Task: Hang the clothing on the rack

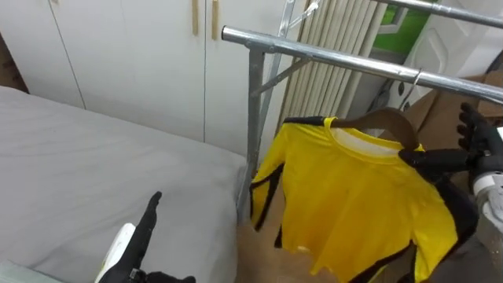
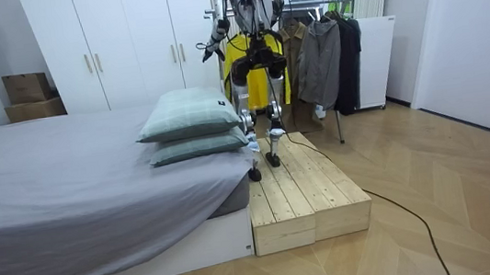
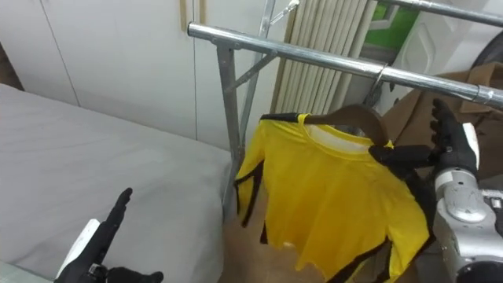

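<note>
Right hand (image 1: 481, 143): released, its fingers straight and spread upward. The thumb reaches sideways to the near shoulder of a yellow shirt (image 1: 354, 204); whether it actually touches the cloth cannot be told. Nothing is grasped.

The shirt hangs on a wooden hanger (image 1: 385, 118), just beside this hand on its thumb side. The hanger's metal hook sits over a metal rail (image 1: 330, 56), which runs above the hand and slightly ahead of its fingertips. The shirt's body falls below the level of the hand, and its dark-trimmed sleeve is on the side away from the hand. The rail's upright post (image 1: 255, 110) stands beyond the shirt, well apart from the right hand.

Left hand (image 1: 134, 244): released, with fingers straight and pointing forward, holding nothing. A grey bed (image 1: 78, 157) lies beneath and ahead of it. White wardrobe doors (image 1: 118, 55) stand far beyond its fingertips. This hand is well apart from the shirt.

Room view: the robot stands on a low wooden platform (image 2: 307, 195) at the bed's side, facing the rail. Two green pillows (image 2: 190, 125) lie on the bed at the room view's left of the robot. Dark clothes (image 2: 329, 58) hang further along the rail at the room view's right.
</note>
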